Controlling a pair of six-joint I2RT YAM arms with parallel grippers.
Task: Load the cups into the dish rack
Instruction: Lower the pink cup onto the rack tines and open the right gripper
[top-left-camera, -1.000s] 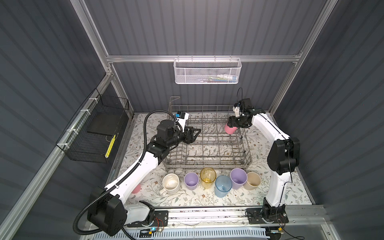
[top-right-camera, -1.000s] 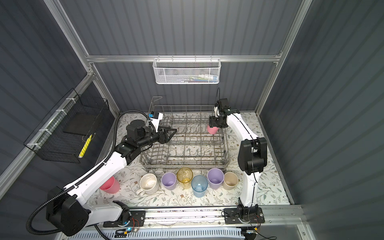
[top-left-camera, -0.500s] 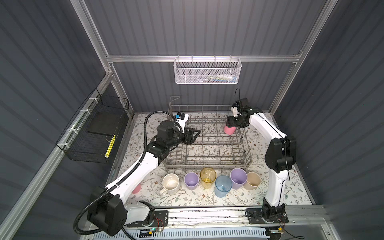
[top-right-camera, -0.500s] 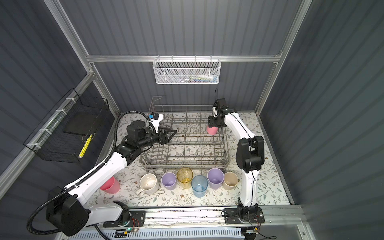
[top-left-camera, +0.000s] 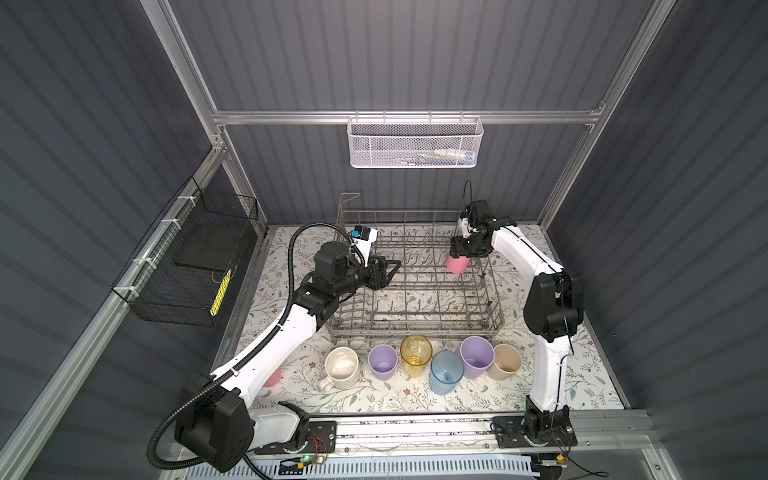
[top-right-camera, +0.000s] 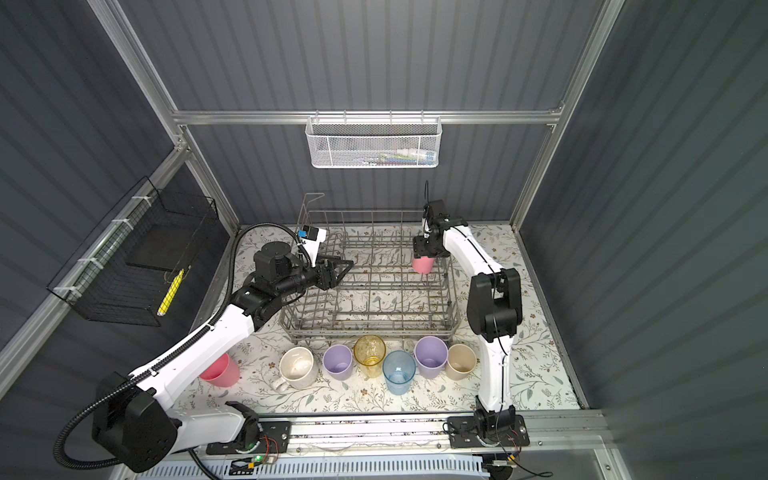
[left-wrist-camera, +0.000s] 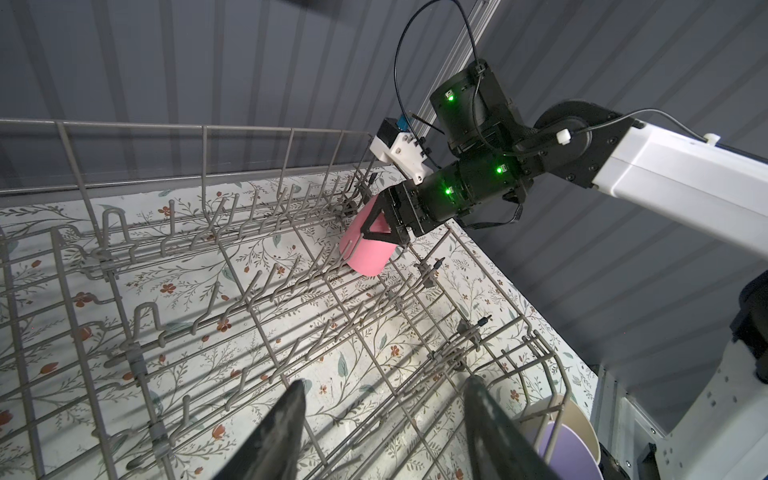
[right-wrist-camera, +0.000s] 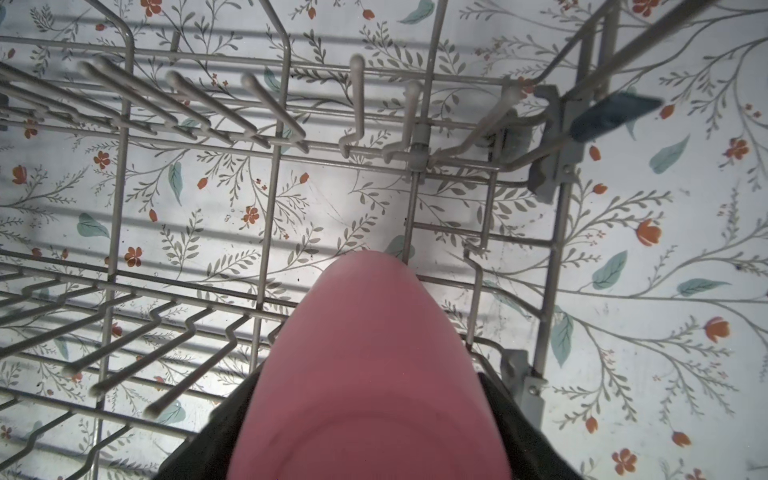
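Observation:
In both top views my right gripper (top-left-camera: 460, 258) (top-right-camera: 424, 259) is shut on a pink cup (top-left-camera: 457, 265) (top-right-camera: 423, 266), held mouth down over the far right corner of the grey wire dish rack (top-left-camera: 415, 329) (top-right-camera: 374, 330). The left wrist view shows this pink cup (left-wrist-camera: 370, 253) tilted, its rim down among the tines. It fills the lower middle of the right wrist view (right-wrist-camera: 370, 374). My left gripper (top-left-camera: 392, 266) (left-wrist-camera: 384, 390) hangs open and empty over the rack's left side. A cream mug (top-left-camera: 341, 365), lilac cup (top-left-camera: 383, 361), yellow tumbler (top-left-camera: 416, 351), blue tumbler (top-left-camera: 446, 372), second lilac cup (top-left-camera: 477, 357) and beige cup (top-left-camera: 505, 361) stand before the rack.
A second pink cup (top-right-camera: 220, 372) stands at the front left, partly under my left arm. A white mesh basket (top-left-camera: 413, 143) hangs on the back wall and a black wire basket (top-left-camera: 195, 266) on the left wall. The rack's raised sides and upright tines surround the held cup.
My right arm's elbow has drifted slightly to the left while the pink cup stays over the same corner. The left arm has not moved.

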